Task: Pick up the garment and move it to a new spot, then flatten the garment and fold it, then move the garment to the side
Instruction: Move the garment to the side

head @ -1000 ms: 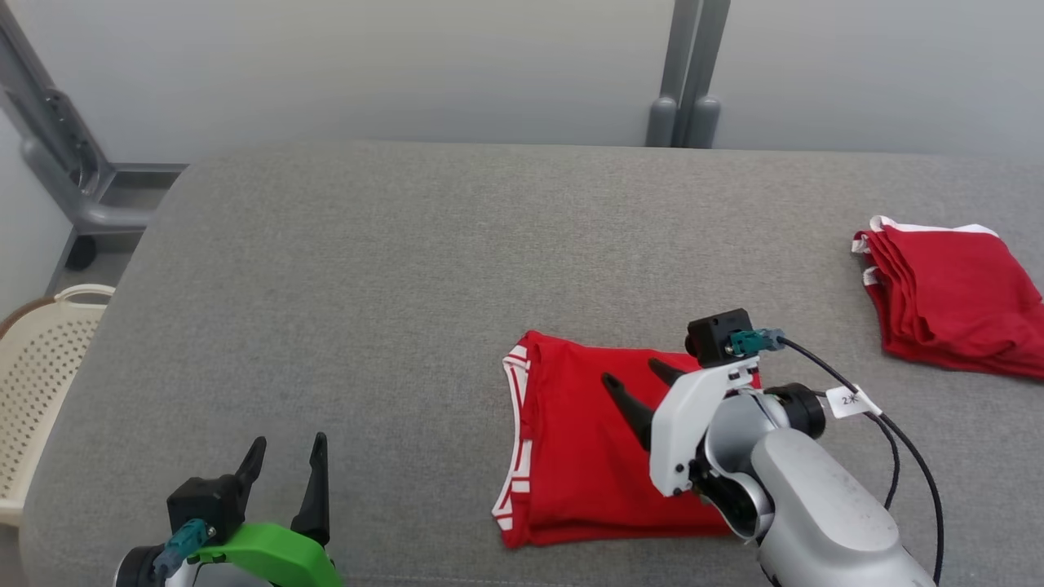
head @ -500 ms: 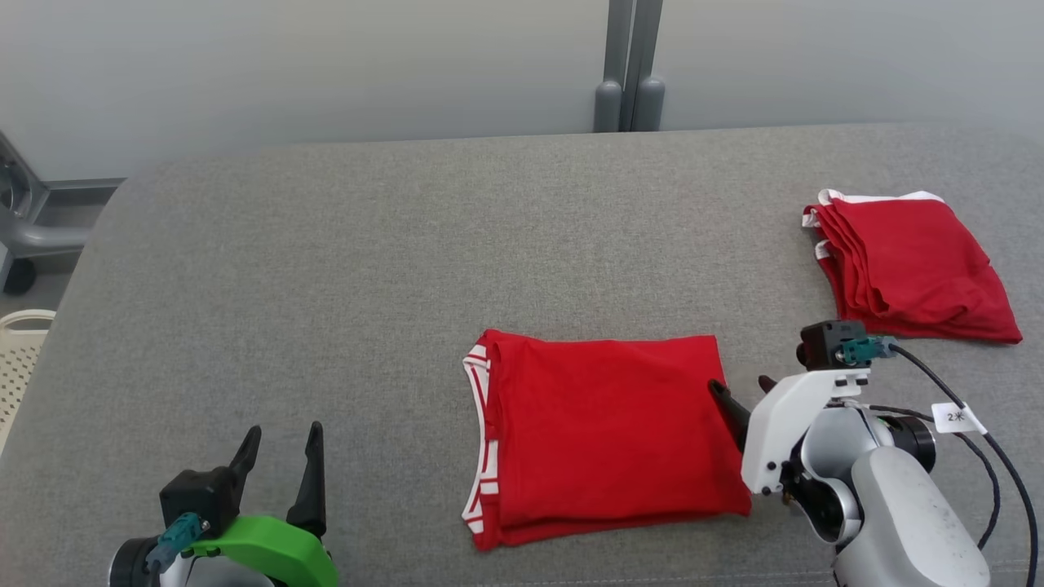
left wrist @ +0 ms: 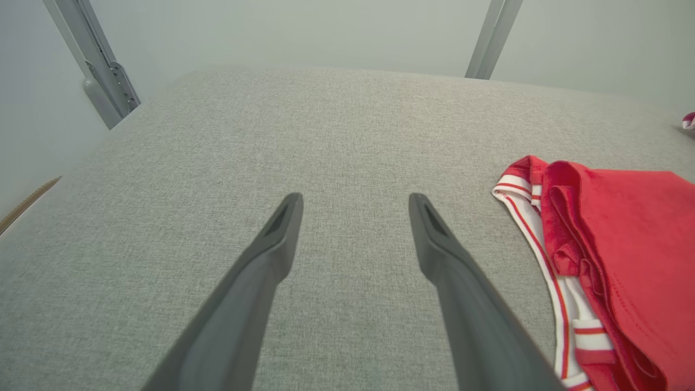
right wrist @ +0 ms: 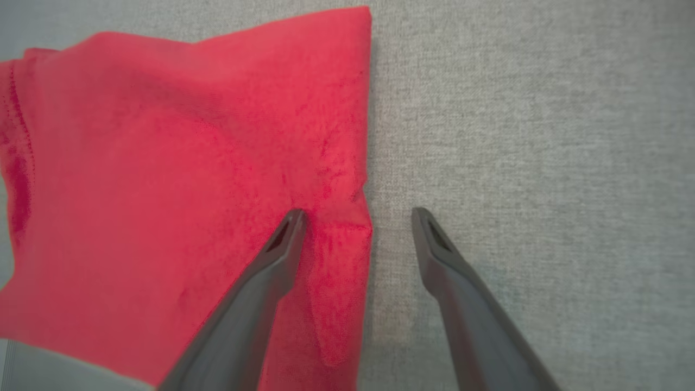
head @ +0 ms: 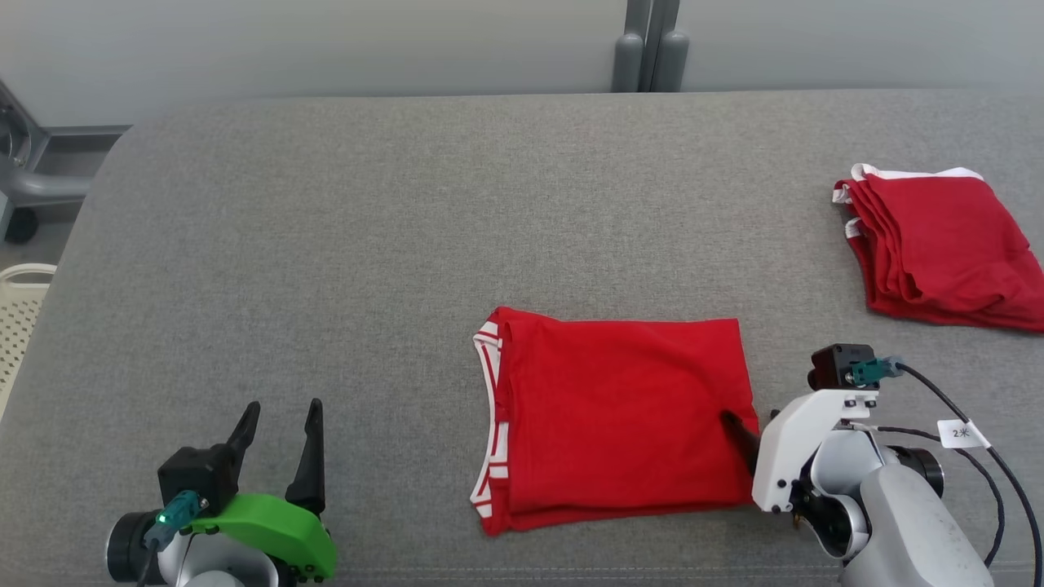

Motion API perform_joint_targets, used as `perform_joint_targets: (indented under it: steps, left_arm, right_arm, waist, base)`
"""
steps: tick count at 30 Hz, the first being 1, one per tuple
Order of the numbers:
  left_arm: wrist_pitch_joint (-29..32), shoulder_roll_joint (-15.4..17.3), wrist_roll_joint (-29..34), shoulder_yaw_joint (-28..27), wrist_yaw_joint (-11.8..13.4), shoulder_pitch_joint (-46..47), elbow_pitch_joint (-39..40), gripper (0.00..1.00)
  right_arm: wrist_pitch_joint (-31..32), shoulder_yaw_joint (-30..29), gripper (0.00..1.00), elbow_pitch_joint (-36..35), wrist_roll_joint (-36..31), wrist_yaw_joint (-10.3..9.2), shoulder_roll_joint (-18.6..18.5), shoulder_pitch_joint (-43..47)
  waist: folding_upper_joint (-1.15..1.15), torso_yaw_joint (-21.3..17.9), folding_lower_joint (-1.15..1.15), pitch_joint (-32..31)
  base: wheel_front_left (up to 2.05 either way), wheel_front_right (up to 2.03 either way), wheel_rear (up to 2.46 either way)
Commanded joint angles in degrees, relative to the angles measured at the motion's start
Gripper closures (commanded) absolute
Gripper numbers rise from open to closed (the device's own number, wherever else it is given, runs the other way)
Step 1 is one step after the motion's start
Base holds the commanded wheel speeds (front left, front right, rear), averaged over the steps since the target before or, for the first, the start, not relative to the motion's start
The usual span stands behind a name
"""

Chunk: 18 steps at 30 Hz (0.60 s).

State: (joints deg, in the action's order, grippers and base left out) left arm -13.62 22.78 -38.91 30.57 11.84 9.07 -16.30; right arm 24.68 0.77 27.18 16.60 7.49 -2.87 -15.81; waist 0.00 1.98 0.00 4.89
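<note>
The grey tabletop (head: pixel 326 244) is soft and wide. At the left, the left hand (head: pixel 283 405) waits, wide open and holding nothing. The folded red garment (head: pixel 612 408) lies in the middle. The right hand (right wrist: pixel 357 212), wide open too, has slid back off it to its right edge. Folding looks done. Moving it sideways, maybe to the red pile (head: pixel 938 244), comes next.

- Grey padded table (head: pixel 326 244): fabric top.
- Stack of folded red clothes (head: pixel 938 244): on the table's right end.
- Cream perforated basket (head: pixel 16 342): beside the table's left edge.
- Twin grey posts (head: pixel 650 49): behind the table's far edge.
</note>
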Motion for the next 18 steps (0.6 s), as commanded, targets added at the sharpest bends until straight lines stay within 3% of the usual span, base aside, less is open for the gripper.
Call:
perform_joint_targets:
  steps: [1,5,6,7,9,10,11,18]
  left_arm:
    - [-0.1,0.4,0.5,0.0,-0.1,0.8,-0.1,0.0]
    - [-0.2,0.3,0.7,0.1,-0.2,1.7,-0.2,0.0]
    - [-0.2,0.3,0.8,0.1,-0.2,1.9,-0.2,0.0]
    - [-0.3,0.3,0.8,0.1,-0.2,1.9,-0.2,0.0]
    - [-0.3,0.2,0.9,0.2,-0.3,2.1,-0.3,0.0]
    - [-0.4,0.1,0.9,0.2,-0.3,2.3,-0.4,0.0]
    - [-0.4,0.0,0.9,0.3,-0.3,2.4,-0.4,0.0]
    - [-0.7,-0.2,0.9,-0.1,0.1,1.8,-0.5,0.0]
  right_arm:
    - [-0.3,0.1,0.0,0.4,0.5,-0.02,-0.1,-0.7]
    - [-1.4,1.1,0.0,3.7,1.7,-0.02,0.0,-1.8]
    - [-1.5,1.5,0.2,4.6,2.2,-0.02,0.0,-2.1]
    - [-1.8,1.9,0.51,5.4,2.4,-0.01,0.0,-2.5]
    - [-2.4,2.5,0.71,6.9,2.8,-0.01,0.1,-3.1]
    - [-2.6,2.8,0.91,7.8,2.8,-0.01,0.2,-3.5]
    - [-2.8,3.0,1.0,8.4,2.9,-0.01,0.2,-3.7]
    - [-5.3,4.0,1.0,11.3,2.3,-0.02,0.1,-5.7]
  waist:
    - [0.0,0.6,0.0,0.8]
    - [0.0,1.3,0.0,1.9]
    - [0.0,1.5,0.0,2.1]
    - [0.0,1.6,0.0,2.3]
    - [0.0,1.8,0.0,2.5]
    - [0.0,2.0,0.0,2.6]
    - [0.0,2.1,0.0,2.5]
    - [0.0,2.1,0.0,1.0]
  base:
    - [0.0,0.0,0.0]
    - [0.0,0.0,0.0]
    - [0.0,0.0,0.0]
    - [0.0,0.0,0.0]
    - [0.0,0.0,0.0]
    - [0.0,0.0,0.0]
    - [0.0,0.0,0.0]
    - [0.0,0.0,0.0]
